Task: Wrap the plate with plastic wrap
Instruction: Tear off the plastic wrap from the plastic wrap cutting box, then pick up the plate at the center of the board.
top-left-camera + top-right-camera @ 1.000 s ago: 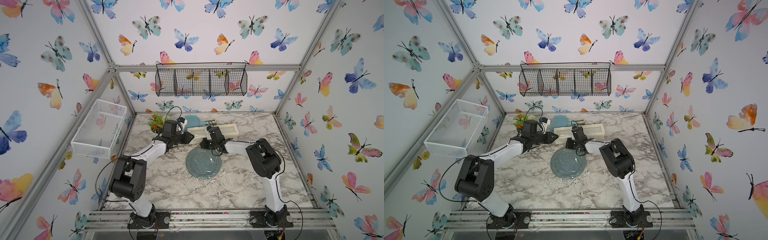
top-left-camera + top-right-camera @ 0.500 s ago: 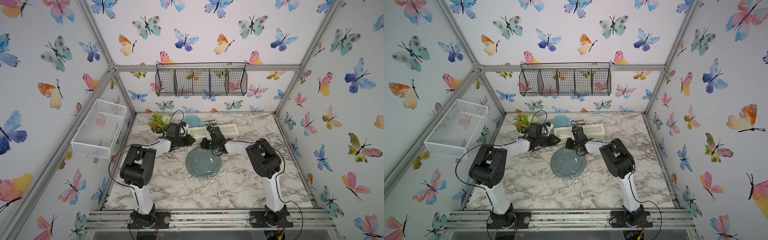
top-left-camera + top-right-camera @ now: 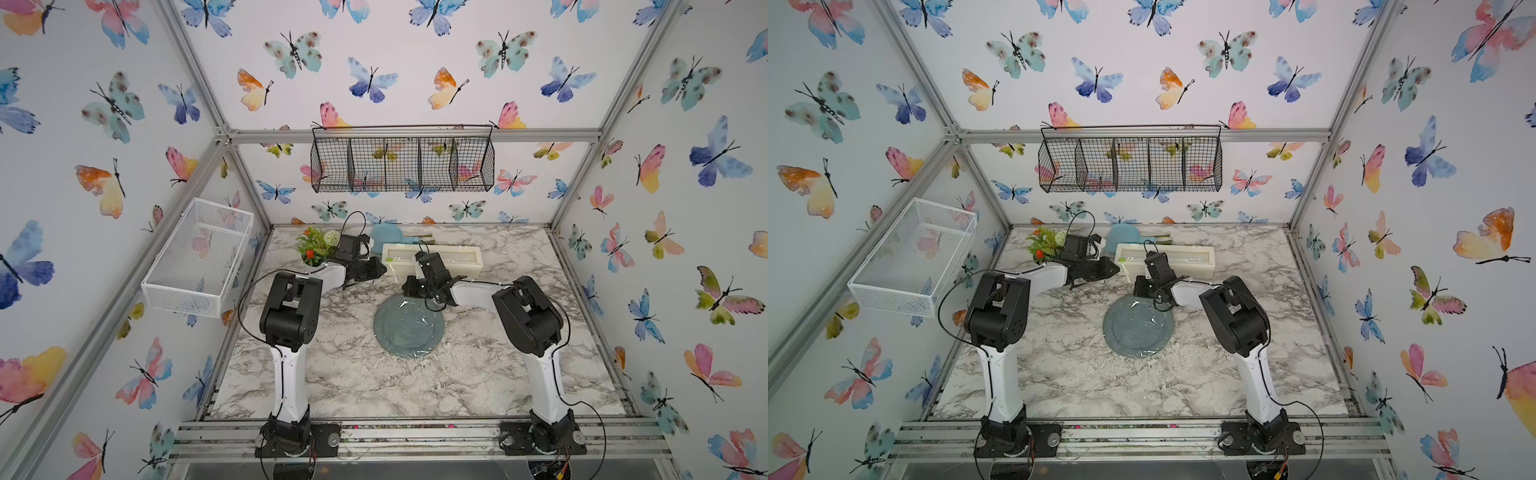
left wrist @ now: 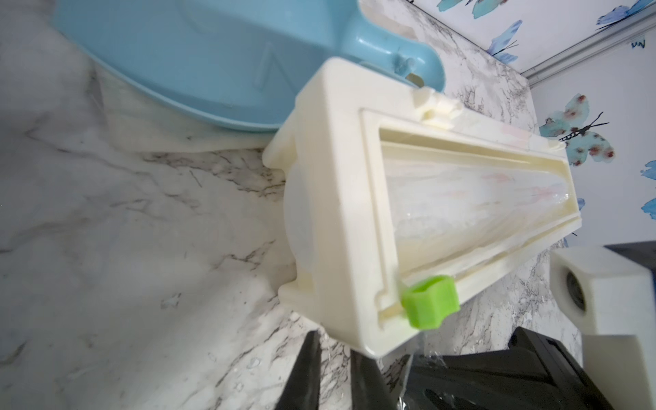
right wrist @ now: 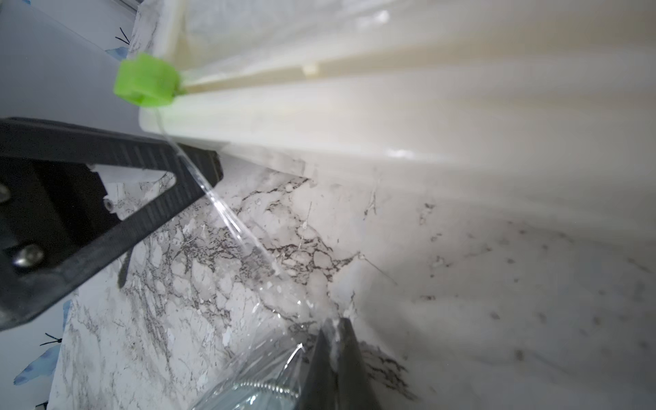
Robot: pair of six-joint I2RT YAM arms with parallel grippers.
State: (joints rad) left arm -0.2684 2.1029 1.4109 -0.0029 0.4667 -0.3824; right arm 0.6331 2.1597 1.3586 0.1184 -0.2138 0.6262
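Evidently a strand of wrap [image 5: 230, 220] runs from the slider [image 4: 429, 301] on the box [image 4: 340, 198] to the right gripper [image 5: 335, 324] — pinched shut on it at the far rim of the plate [image 3: 384, 332], mid-table. Left gripper [image 4: 335, 346], narrowly spread and empty, sits by the slider; a pull could rip it or drag the box.

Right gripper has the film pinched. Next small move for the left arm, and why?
Probably ease the left gripper onto the green slider at the end of the long cream-white box: transparent plastic wrap stretches from there to the shut right gripper, so cutting looks next.
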